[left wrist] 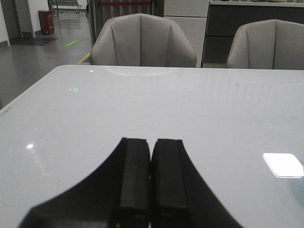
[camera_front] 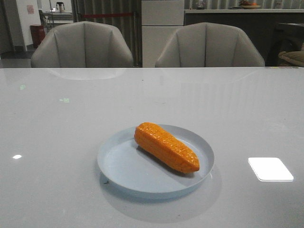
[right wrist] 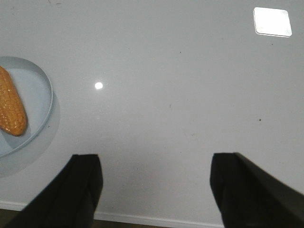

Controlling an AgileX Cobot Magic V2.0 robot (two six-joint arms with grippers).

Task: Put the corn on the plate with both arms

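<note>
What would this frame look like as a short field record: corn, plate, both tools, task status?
corn: orange cob lying diagonally inside the plate, narrow end toward the front right
plate: pale blue, round, on the white table
left tool: fingers pressed together, empty, above bare table
right tool: fingers wide apart, empty, clear of the plate
task status: corn appears placed; neither tool touching it

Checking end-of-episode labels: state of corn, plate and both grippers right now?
corn: lying on its side on the plate, not held.
plate: flat on the table, holding the corn.
left gripper: shut, empty, fingers pressed together, away from the plate.
right gripper: open wide, empty, above bare table beside the plate.
</note>
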